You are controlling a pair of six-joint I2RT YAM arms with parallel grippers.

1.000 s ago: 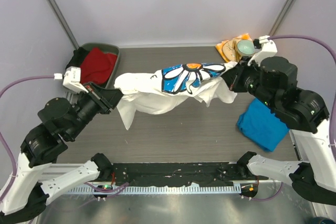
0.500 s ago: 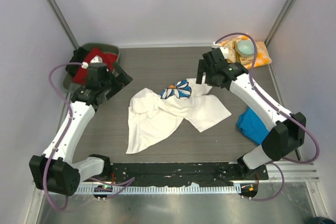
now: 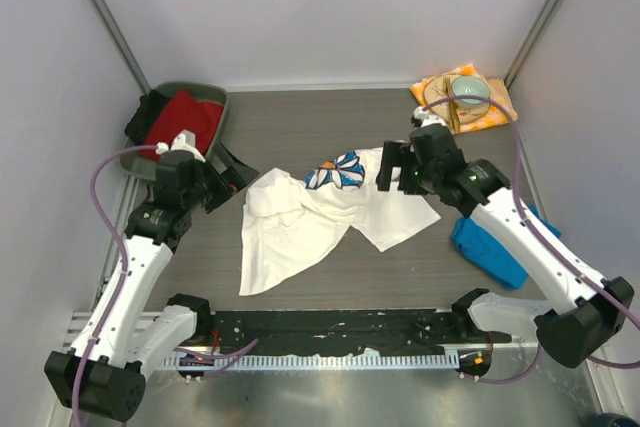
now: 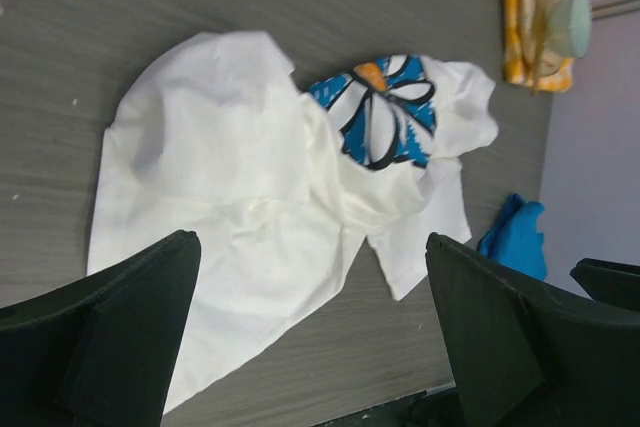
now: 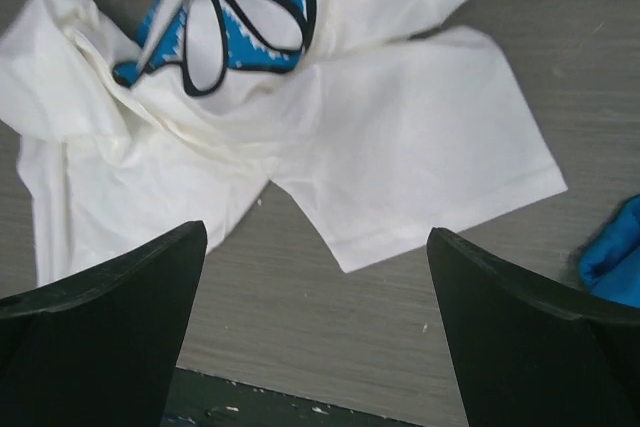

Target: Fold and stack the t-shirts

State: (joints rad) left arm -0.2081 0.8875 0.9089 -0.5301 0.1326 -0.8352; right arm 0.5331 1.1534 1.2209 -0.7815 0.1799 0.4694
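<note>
**A:** Where is the white t-shirt [image 3: 320, 222]?

**B:** It lies in a crumpled heap in the middle of the desk [image 3: 300, 122]. The daisy print [image 3: 337, 170] is bunched up at its far edge, and one flat flap points toward the right arm.

**A:** Which way does it run?

**B:** On a slant, from the near left corner up to the far right. It sits between the two hands. The left hand [image 3: 240, 175] is at its far left edge and the right hand [image 3: 390, 169] is above its far right edge. Both are open wide and hold nothing. Neither arm is clearly nearer.

**A:** So what does the next move turn on?

**B:** I think each hand has to find a true edge or corner on its own side. The cloth is doubled over itself, so the hem and sleeves are hard to make out.

**A:** And the blue t-shirt [image 3: 490, 245]?

**B:** It is bundled at the right edge of the desk, partly under the right arm and apart from the white one. It is the right arm's to reach.

**A:** Is there room to spread the white one?

**B:** There is bare dark wood grain around it. A tray [image 3: 215, 97] with a red cloth [image 3: 185, 119] sits in the far left corner. A napkin [image 3: 495, 107] with a bowl [image 3: 468, 90] is in the far right corner, well apart.
</note>
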